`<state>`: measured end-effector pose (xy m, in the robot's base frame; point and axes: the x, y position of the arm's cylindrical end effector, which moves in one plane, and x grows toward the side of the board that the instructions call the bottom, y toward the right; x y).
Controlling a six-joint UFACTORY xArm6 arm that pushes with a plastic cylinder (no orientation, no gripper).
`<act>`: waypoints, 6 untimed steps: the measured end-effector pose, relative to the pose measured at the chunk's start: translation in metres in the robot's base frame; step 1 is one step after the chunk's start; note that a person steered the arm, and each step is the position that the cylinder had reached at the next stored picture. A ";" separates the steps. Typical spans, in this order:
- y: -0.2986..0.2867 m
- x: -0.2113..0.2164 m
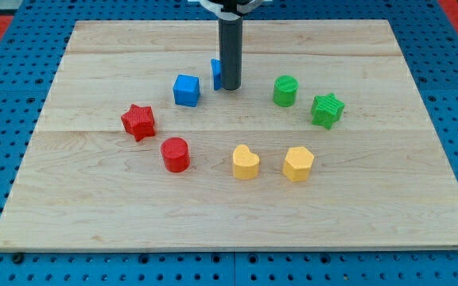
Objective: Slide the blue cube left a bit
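Observation:
The blue cube [187, 90] sits on the wooden board [372, 199], left of centre near the view's top. My tip [229, 86] rests on the board about a block's width to the cube's right, apart from it. A second blue block [215, 73] is mostly hidden behind the rod, just left of it; its shape cannot be made out.
A red star [138, 121] and a red cylinder [175, 154] lie below-left of the cube. A yellow heart [245, 162] and a yellow hexagon-like block [298, 164] sit lower. A green cylinder [285, 90] and a green star [327, 110] are at the right.

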<state>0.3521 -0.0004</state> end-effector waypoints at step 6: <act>-0.027 0.041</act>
